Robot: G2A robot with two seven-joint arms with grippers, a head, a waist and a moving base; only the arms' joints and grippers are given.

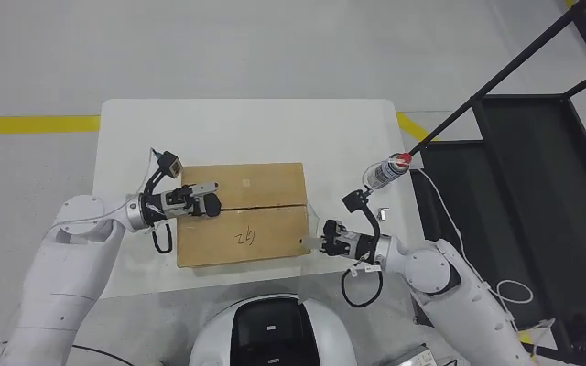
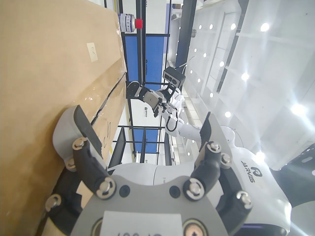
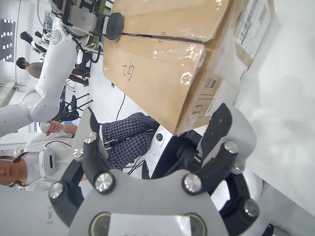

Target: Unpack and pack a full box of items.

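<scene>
The left gripper [image 1: 209, 200] is released, its fingers spread wide. One finger [image 2: 81, 124] lies on top of the box [image 1: 243, 215], at the left end of the seam where the two flaps meet, and the other stands free in the air above the cardboard. It grips nothing. The right gripper [image 1: 320, 240] is likewise released and empty, held at the box's right end close to the near corner. In its wrist view that corner points into the gap between the spread fingers, with one pad [image 3: 219, 124] just beside the labelled end face. Whether the pad touches the cardboard cannot be told.

The box is the one container here: a brown cardboard carton lying flat in the middle of the white table [image 1: 137, 146], between the two grippers. Both top flaps are down and meet along a seam running left to right. There is wrinkled clear tape near the seam's right end and a handwritten mark on the near flap. Closed as it is, what it holds is hidden.

A red-capped can [image 1: 389, 171] stands on the table to the right of the box, apart from it, near the table's right edge. A small grey piece [image 1: 385, 214] lies nearer than the can, beside the right arm. A black rack [image 1: 513, 183] stands beyond the table's right edge.
</scene>
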